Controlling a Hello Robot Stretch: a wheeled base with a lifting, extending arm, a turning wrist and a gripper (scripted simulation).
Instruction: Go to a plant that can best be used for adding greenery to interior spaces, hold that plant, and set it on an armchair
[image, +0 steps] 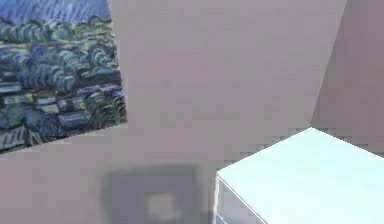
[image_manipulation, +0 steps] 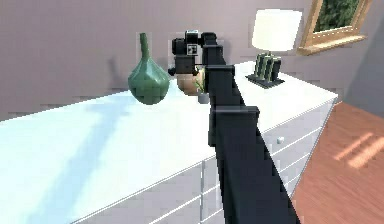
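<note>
Tan rounded thing (image_manipulation: 190, 84): a small blob on the dresser top at the gripper's far end. It is possibly a pot, and green leaves can be made out beside it.
Gripper (image_manipulation: 183, 70): a dark body beside two white marked squares. I cannot tell whether it has hold of anything.
Arm (image_manipulation: 240, 140): a dark square bar rising from the bottom edge across the dresser.
Green vase (image_manipulation: 148, 78): round-bellied and narrow-necked, standing upright just left of the gripper.
Lamp (image_manipulation: 272, 45): white shade and dark base, standing on the dresser well apart to the right.
Window: on the wall, above and right of the lamp.
Dresser (image_manipulation: 100, 140): white, with drawers along its front.
Floor (image_manipulation: 345, 160): reddish wood, at the arm side view's right.
Painting (image: 60, 75): blue swirls, on the wall at the forward view's left.
White cabinet (image: 310, 180): the corner of its top, at the forward view's lower right.
</note>
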